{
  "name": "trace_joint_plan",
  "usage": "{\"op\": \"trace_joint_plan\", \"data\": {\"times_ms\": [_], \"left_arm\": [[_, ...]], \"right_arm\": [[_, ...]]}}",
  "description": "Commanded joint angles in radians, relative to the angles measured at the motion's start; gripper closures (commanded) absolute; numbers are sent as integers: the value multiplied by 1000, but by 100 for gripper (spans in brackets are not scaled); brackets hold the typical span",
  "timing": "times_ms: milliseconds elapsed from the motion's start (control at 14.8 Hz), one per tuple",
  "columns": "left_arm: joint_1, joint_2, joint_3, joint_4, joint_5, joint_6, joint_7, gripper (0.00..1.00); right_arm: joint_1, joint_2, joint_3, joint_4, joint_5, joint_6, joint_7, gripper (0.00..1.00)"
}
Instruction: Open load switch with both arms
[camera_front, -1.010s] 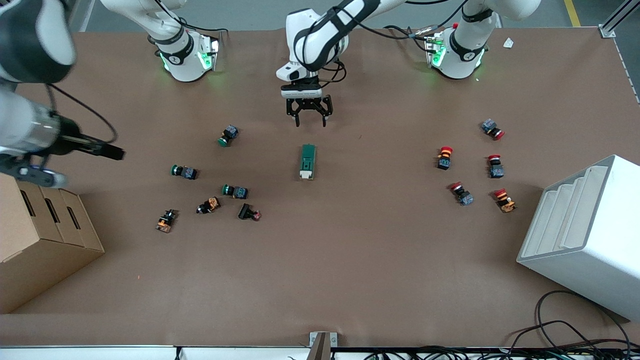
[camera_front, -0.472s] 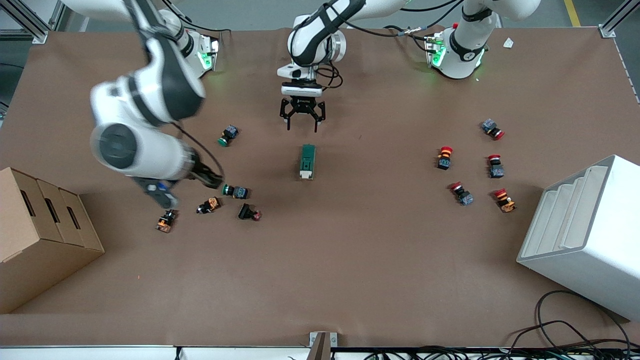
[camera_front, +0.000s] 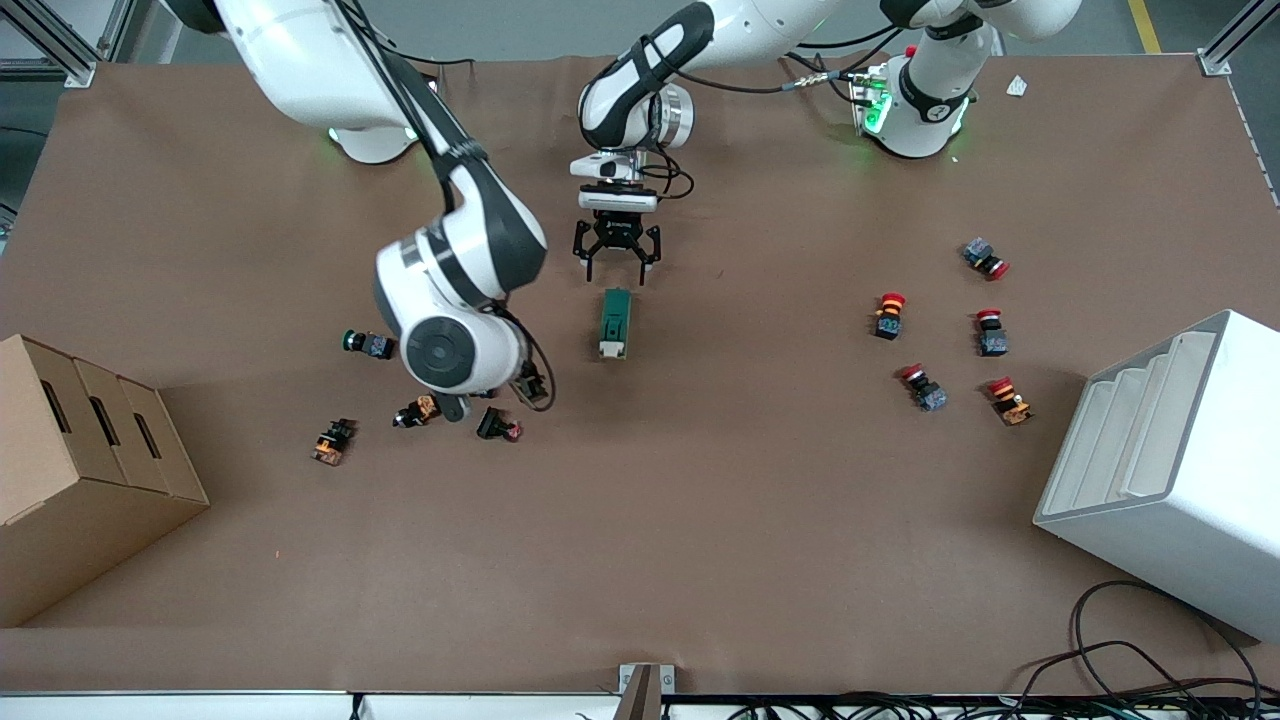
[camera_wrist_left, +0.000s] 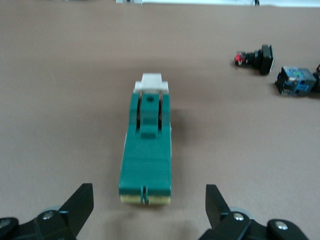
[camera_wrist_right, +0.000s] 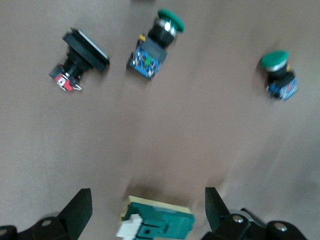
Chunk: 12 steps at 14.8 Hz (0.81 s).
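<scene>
The left gripper (camera_front: 617, 268), a black clawed tool with its two angular fingers (camera_wrist_left: 80, 205) spread wide and nothing between them, was held low over the brown, matte table (camera_front: 700, 520), just above the end of the load switch (camera_front: 614, 323) that lay farther from the front camera. The switch was seen as a long, dark-green rectangular block with a ridged top, a pale yellowish base edge and a white lever piece at its end nearer the front camera; it lay flat at the middle of the table.

The right gripper (camera_front: 533, 385) was hung over the table beside the switch, toward the right arm's end; its black fingers (camera_wrist_right: 77, 210) were likewise parted wide and empty, with the switch's lever end (camera_wrist_right: 156, 224) shown between them in the right wrist view. Round-capped green push-buttons (camera_wrist_right: 152, 44) and a black square-faced button (camera_wrist_right: 80, 60) were scattered nearby. Red-capped buttons (camera_front: 889, 315) were grouped toward the left arm's end, near a white ribbed bin (camera_front: 1170, 460). A cardboard box (camera_front: 80, 470) was set at the right arm's end.
</scene>
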Motion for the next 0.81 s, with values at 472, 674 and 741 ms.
{"op": "trace_joint_plan", "data": {"times_ms": [472, 674, 741], "left_arm": [[1, 101, 7, 71, 152, -82, -59, 1], [-7, 124, 34, 79, 195, -101, -80, 1], [-7, 131, 34, 83, 196, -113, -80, 1]], "right_arm": [[89, 168, 28, 71, 81, 117, 243, 0], [116, 179, 28, 69, 101, 111, 283, 0], [117, 176, 28, 71, 103, 104, 300, 0]]}}
